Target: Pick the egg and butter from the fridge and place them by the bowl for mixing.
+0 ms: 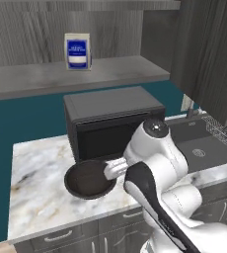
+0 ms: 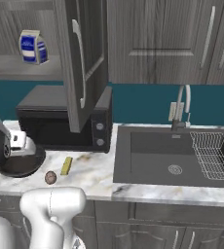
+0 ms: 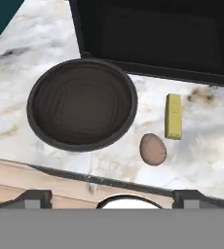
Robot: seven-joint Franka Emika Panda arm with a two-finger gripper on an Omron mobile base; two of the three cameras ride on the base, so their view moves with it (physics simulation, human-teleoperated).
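From my remote station I look down through the hand view at the marble counter (image 3: 216,141). On the left stands the bowl (image 3: 82,104), dark brown and round, with nothing inside it. To the right of it lies the egg (image 3: 153,149), close to the bowl rim but not touching it. Just beyond the egg, a little more right, lies the butter (image 3: 173,116), a yellow block with its long side pointing toward the black microwave (image 3: 158,34). Egg and butter are near each other with a small gap between them.

The gripper (image 3: 112,195) hangs above the counter edge. I see its 2 finger tips wide apart at the bottom of the hand view, 1 at each side, and nothing is between them, so it is released.

In the right base view the bowl (image 2: 21,163) is at the far left, partly behind the white arm (image 2: 2,143), then the egg (image 2: 50,177), then the butter (image 2: 66,166), all in front of the microwave (image 2: 65,121). Further right is the sink (image 2: 175,155) with a wire rack (image 2: 212,154) and a faucet (image 2: 181,104). A blue-and-white carton (image 2: 33,47) stands on the shelf above.
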